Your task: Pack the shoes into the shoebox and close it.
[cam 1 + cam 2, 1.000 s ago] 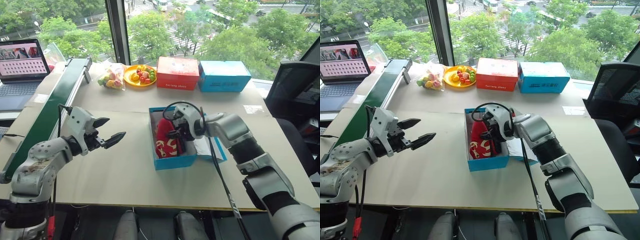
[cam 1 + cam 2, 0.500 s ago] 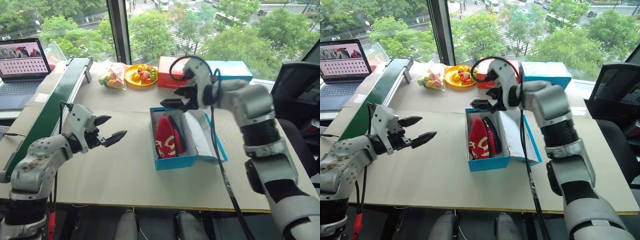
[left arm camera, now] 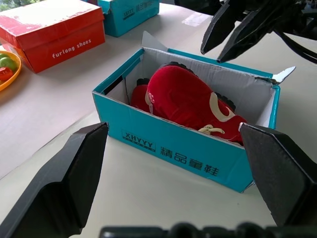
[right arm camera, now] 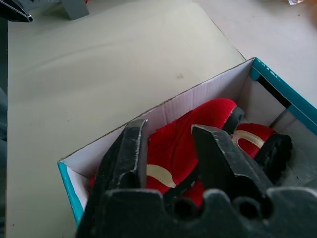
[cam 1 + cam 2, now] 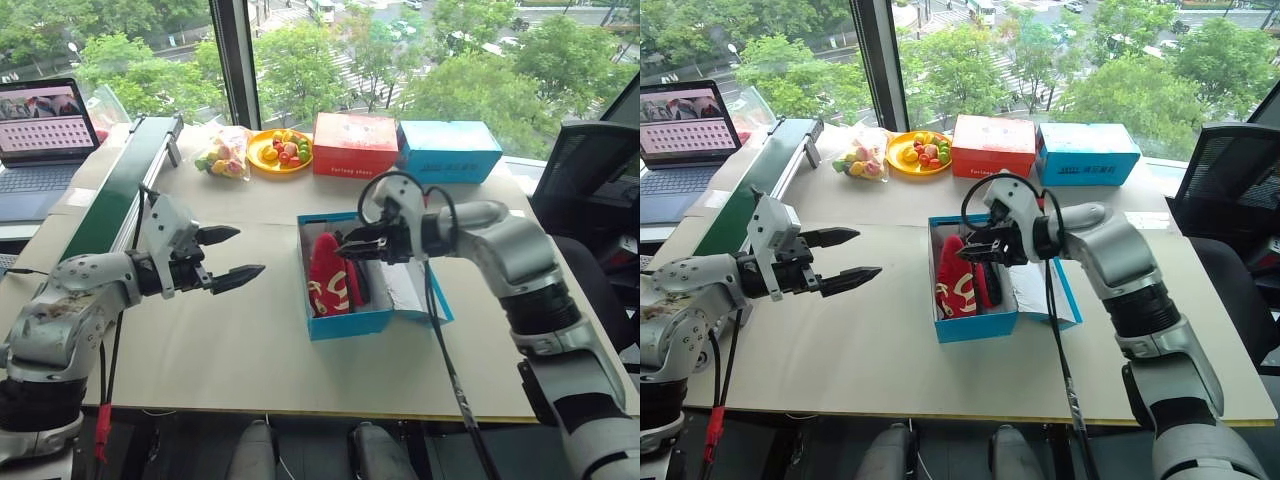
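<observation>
Right gripper [image 5: 980, 246] hovers over the open shoebox [image 5: 975, 322], fingers a narrow gap apart, holding nothing. Both shoes [image 3: 190, 99] lie inside beneath it, the farther one mostly hidden. Lid [image 5: 1045, 290] is folded open along the right side. Left gripper [image 5: 845, 256] gapes wide, well apart.

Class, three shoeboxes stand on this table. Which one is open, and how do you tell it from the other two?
The light blue shoebox nearest the robot: its lid is folded back and red shoes lie inside. The red box and the other blue box by the window are closed.
</observation>
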